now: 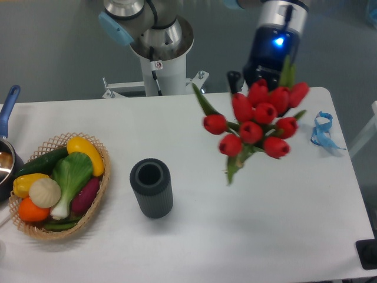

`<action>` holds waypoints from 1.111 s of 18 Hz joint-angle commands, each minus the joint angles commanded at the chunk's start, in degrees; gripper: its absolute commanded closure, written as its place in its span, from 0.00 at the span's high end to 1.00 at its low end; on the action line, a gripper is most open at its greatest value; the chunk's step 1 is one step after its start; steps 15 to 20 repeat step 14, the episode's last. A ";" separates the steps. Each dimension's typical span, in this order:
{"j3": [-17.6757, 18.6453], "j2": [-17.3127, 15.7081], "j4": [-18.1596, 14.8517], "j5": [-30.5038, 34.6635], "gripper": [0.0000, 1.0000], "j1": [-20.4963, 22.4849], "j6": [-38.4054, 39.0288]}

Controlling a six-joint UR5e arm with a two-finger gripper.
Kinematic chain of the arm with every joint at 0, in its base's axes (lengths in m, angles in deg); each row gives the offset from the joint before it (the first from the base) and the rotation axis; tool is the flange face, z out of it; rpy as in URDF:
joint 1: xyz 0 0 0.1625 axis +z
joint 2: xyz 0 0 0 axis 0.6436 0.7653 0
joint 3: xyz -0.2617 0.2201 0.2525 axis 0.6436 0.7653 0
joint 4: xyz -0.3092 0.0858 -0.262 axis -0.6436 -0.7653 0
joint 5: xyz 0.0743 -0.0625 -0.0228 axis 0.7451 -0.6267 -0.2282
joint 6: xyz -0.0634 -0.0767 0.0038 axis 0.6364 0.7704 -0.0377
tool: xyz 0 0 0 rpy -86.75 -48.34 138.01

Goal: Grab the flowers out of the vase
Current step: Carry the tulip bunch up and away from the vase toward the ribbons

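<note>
Flowers held aloft over the surface, well clear of the vase — extraction complete; jaws hidden, state indeterminate.

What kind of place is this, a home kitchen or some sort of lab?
Most likely a robotics lab or test bench, not a kitchen. A robot arm is bolted at the edge of a plain white table, its gripper carrying the flowers, with staged props: the vase and a wicker basket of toy-looking vegetables.
</note>
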 joint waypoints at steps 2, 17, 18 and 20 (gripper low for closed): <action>0.09 0.00 0.00 0.00 0.35 -0.09 0.00; -0.18 -0.44 0.00 0.09 0.35 -0.18 0.35; -0.18 -0.44 0.00 0.09 0.35 -0.18 0.35; -0.18 -0.44 0.00 0.09 0.35 -0.18 0.35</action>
